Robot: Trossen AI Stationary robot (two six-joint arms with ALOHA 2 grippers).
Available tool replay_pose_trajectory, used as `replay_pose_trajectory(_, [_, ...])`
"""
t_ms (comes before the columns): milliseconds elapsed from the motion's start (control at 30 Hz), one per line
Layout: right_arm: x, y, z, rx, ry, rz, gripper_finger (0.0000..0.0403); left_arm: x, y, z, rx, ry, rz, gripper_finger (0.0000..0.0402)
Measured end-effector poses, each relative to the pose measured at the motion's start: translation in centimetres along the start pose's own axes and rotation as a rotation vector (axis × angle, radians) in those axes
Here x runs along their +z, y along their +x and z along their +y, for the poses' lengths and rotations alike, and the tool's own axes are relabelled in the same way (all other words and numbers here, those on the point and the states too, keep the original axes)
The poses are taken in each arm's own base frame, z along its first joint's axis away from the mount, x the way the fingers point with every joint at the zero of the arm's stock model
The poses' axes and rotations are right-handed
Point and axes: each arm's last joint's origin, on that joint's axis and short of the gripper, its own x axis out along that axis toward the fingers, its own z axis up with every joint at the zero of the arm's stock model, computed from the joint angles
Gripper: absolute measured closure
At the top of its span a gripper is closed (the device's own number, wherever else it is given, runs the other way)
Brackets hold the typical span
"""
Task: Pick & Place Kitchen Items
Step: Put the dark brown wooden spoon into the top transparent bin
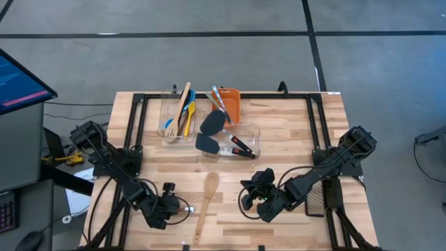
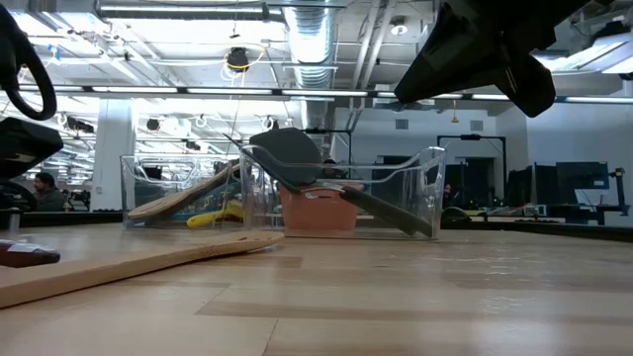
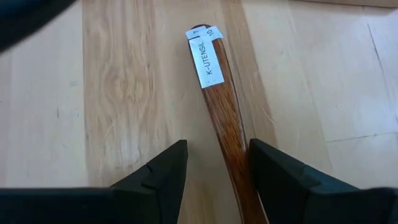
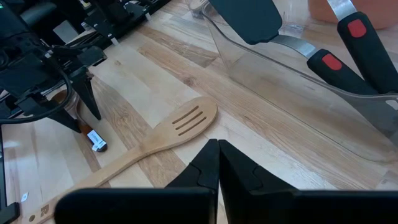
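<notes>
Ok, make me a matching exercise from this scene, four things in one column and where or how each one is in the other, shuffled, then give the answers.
Things:
1. wooden slotted spatula
2. black turners
3. left gripper
4. right gripper

Places or states:
A. fingers shut, above the bare table
B. lying flat on the table
C. fingers open on either side of a wooden handle
D. in the clear tub

Pairs: 1-B, 2-D, 3-C, 4-A
</notes>
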Motion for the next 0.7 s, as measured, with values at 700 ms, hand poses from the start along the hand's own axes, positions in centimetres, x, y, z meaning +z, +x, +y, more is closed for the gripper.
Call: replay_pose_trajectory(700, [0.00,0.00,0.00,0.000,-0.001,0.000,0.0403,0.05,-0.01,-0.14,-0.029,-0.007,0.009,0.0260])
